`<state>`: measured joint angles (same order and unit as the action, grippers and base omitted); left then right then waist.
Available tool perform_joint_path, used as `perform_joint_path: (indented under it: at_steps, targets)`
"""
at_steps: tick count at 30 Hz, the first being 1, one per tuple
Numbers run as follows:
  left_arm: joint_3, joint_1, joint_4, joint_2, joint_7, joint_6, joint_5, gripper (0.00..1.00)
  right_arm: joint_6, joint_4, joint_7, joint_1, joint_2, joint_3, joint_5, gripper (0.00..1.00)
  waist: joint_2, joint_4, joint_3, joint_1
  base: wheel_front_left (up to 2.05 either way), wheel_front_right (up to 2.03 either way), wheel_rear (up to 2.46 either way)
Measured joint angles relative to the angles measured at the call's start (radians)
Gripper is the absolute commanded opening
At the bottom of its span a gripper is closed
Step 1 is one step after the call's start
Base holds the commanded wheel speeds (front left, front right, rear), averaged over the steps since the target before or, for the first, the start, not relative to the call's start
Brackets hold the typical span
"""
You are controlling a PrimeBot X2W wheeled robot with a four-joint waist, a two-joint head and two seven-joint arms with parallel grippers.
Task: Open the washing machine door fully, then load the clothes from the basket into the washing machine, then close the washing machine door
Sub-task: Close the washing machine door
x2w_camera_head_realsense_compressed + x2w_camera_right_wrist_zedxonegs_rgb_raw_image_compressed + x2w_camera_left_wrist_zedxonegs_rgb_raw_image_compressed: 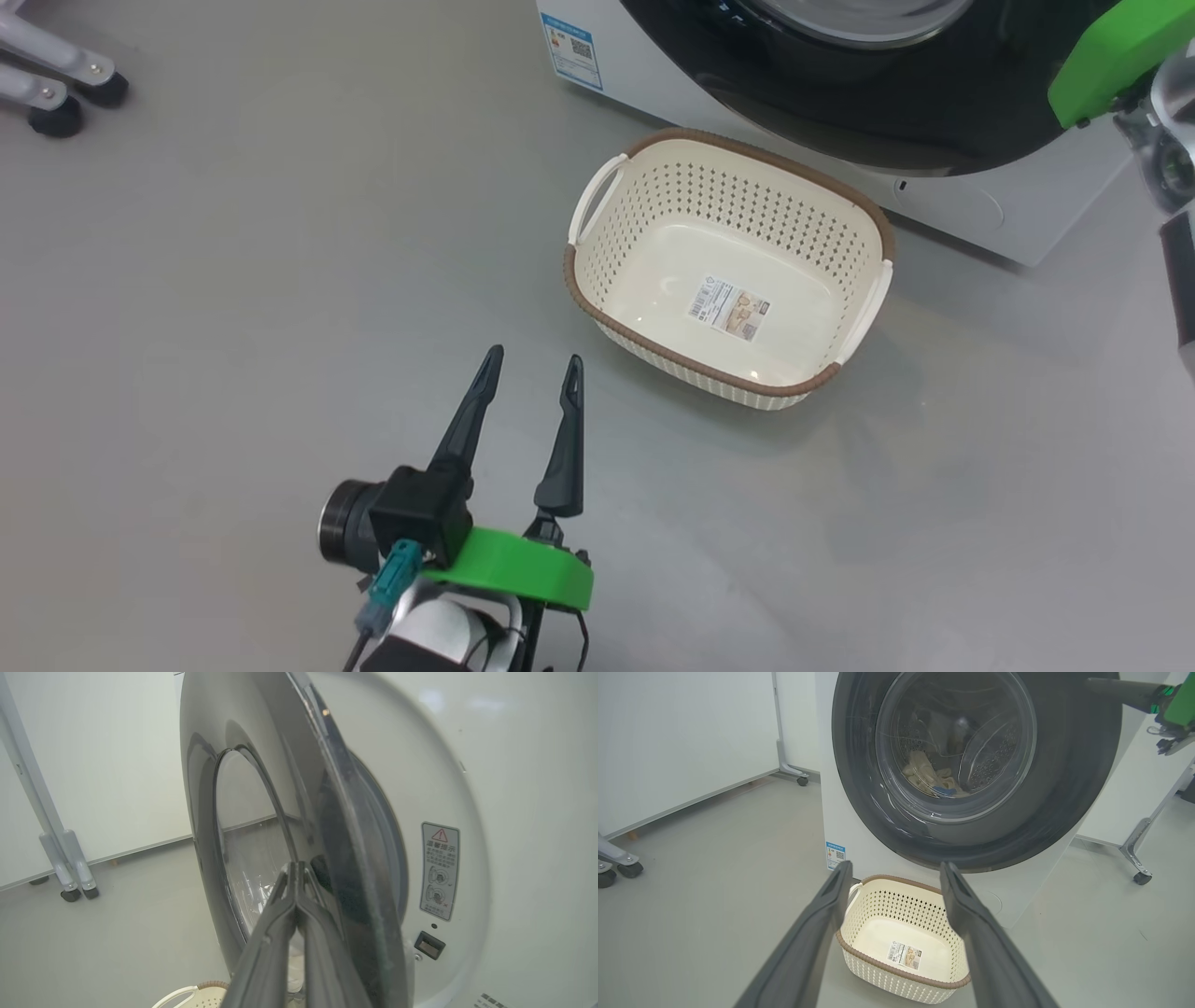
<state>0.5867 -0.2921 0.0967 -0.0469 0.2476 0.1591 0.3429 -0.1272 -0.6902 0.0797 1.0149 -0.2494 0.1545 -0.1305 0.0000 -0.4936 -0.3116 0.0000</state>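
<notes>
The washing machine stands at the top of the head view, and its black-rimmed door is ajar by a small angle. My right gripper is shut, its tips against the door's outer face near the rim. Through the glass the cream clothes with a blue patch lie in the drum. The cream basket sits on the floor in front of the machine with nothing in it but its label. My left gripper hangs open and holds nothing, short of the basket.
A warning sticker and the latch slot show on the machine's front beside the door. Wheeled stand legs are at the far left, with another leg to the right of the machine. Grey floor surrounds the basket.
</notes>
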Motion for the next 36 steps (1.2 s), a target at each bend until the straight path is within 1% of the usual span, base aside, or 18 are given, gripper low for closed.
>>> perform_joint_path:
  at_steps: [5, 11, 16, 22, 30, 36]
  targets:
    - [0.008, -0.013, -0.010, 0.001, 0.000, 0.006, 0.002, 1.00, 0.000, -0.030, 0.003, 0.024, -0.008, 0.007, 0.003, 0.00, 0.0000, -0.007, -0.011, 0.0000, 0.00, 0.00, 0.00]
    - [0.031, -0.016, -0.020, 0.002, 0.000, 0.013, 0.011, 1.00, 0.000, -0.067, 0.004, 0.055, -0.045, 0.003, 0.018, 0.00, 0.0000, -0.022, -0.024, 0.0000, 0.00, 0.00, 0.00]
    - [0.037, -0.019, -0.026, 0.002, 0.000, 0.018, 0.021, 1.00, 0.000, -0.104, 0.004, 0.092, -0.084, -0.047, 0.038, 0.00, 0.0000, -0.040, -0.035, 0.0000, 0.00, 0.00, 0.00]
    - [0.043, -0.031, -0.036, 0.002, 0.000, 0.027, 0.030, 1.00, 0.000, -0.142, 0.037, 0.130, -0.118, -0.125, 0.071, 0.00, 0.0000, -0.057, -0.051, 0.0000, 0.00, 0.00, 0.00]
    - [0.044, -0.032, -0.041, 0.002, 0.000, 0.034, 0.031, 1.00, 0.000, -0.176, 0.062, 0.142, -0.119, -0.146, 0.095, 0.00, 0.0000, -0.059, -0.059, 0.0000, 0.00, 0.00, 0.00]
    - [0.046, -0.032, -0.039, 0.002, 0.000, 0.035, 0.031, 1.00, 0.000, -0.192, 0.086, 0.141, -0.099, -0.124, 0.096, 0.00, 0.0000, -0.048, -0.051, 0.0000, 0.00, 0.00, 0.00]
